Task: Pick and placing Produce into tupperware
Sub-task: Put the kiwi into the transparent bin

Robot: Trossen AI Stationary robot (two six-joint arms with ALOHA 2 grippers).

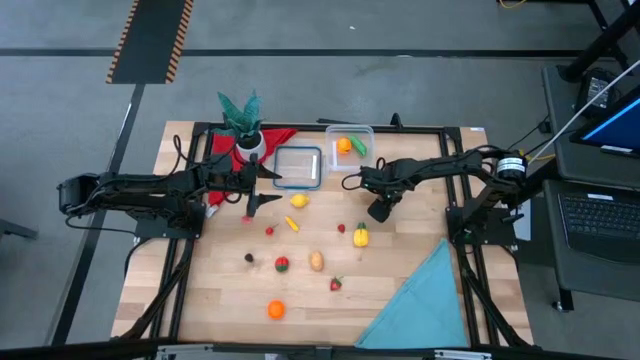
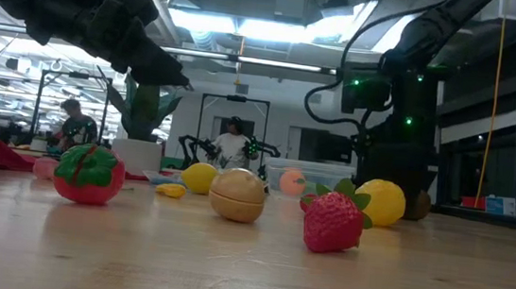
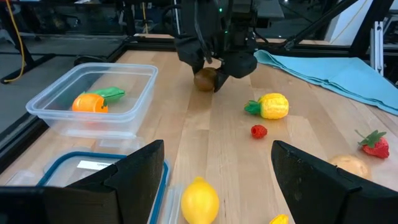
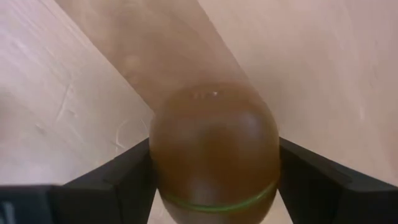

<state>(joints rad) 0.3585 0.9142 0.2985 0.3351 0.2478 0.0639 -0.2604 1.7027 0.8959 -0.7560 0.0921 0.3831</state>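
I see the wooden table [image 1: 220, 300] with a teal cloth [image 1: 425, 300] on its near right corner. The tupperware [image 1: 352, 132] sits at the far edge, already holding an orange piece [image 1: 344, 145] and a green piece [image 1: 359, 146]; the blue-rimmed lid [image 1: 298, 167] lies just beside it. My left gripper [image 1: 262, 203] hovers near the lid, fingers spread wide and empty. My right gripper [image 4: 214, 180] is down at the table just in front of the tupperware, fingers open around a brown fruit [image 4: 214, 149]. A lemon [image 1: 298, 200], a potato [image 1: 316, 261] and a strawberry [image 1: 336, 285] lie loose on the table.
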